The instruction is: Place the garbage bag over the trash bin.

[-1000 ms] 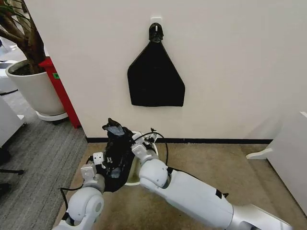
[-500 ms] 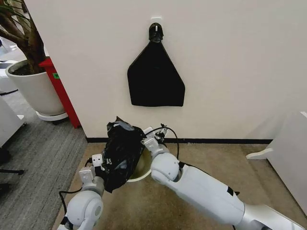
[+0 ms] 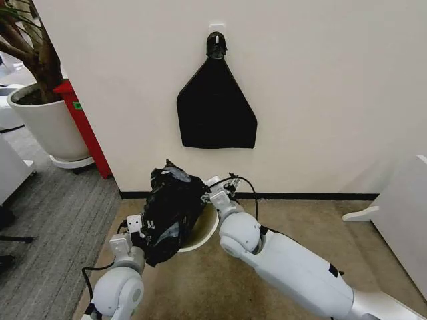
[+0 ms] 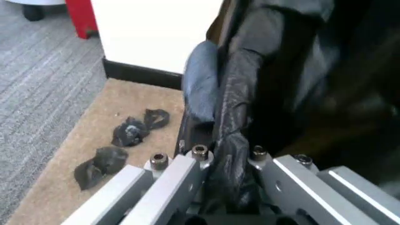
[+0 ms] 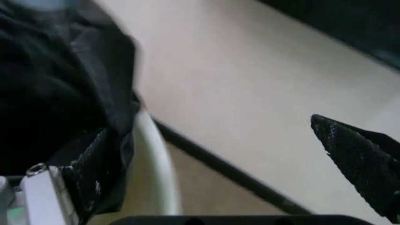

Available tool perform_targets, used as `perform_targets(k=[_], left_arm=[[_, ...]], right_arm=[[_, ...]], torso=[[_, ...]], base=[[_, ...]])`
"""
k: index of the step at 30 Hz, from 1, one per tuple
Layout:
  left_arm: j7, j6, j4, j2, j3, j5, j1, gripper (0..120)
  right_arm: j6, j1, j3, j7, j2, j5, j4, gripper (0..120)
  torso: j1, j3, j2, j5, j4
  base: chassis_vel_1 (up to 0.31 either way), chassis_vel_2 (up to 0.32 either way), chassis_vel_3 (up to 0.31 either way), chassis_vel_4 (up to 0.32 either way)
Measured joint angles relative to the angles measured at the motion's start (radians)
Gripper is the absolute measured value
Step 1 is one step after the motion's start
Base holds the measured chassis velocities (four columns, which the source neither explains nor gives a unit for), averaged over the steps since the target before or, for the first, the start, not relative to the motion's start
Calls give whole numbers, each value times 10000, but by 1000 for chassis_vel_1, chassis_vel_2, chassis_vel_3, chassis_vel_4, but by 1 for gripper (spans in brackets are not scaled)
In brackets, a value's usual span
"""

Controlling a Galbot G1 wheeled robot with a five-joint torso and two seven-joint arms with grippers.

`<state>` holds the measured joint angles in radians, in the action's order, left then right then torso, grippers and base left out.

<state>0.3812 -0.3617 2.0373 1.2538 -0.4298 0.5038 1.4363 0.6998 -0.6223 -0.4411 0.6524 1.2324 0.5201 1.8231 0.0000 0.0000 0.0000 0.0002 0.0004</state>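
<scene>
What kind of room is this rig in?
Probably an office or lab corner: grey carpet beside a beige floor, a big potted tree, and a plain white wall with a black sheet on a hook.

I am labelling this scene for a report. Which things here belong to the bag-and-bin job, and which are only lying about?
Job things:
- garbage bag, clamped in the left tool
- trash bin, tilted
- right tool, open at the bin's rim

Lying about:
- black sheet hung on the wall
- plant pot
- crumpled black scraps on the floor
</scene>
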Motion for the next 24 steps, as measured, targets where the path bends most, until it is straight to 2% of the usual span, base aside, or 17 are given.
perform_targets(k=[3, 10, 24], left_arm=[[-69, 94, -54, 27, 46, 6, -38, 1], [-146, 180, -86, 29, 22, 25, -78, 1], [-348, 468, 96, 32, -46, -176, 253, 1]], right_arm=[[-135, 124, -230, -12, 362, 789, 118, 100], [-91, 355, -494, 105, 551, 728, 156, 100], [-37, 566, 691, -510, -512, 297, -192, 100]], torso=[[0, -1, 0, -6, -3], [0, 0, 0, -3, -2], [0, 0, 0, -1, -4]], base=[[0, 0, 0, 0], [0, 0, 0, 0], [0, 0, 0, 0]])
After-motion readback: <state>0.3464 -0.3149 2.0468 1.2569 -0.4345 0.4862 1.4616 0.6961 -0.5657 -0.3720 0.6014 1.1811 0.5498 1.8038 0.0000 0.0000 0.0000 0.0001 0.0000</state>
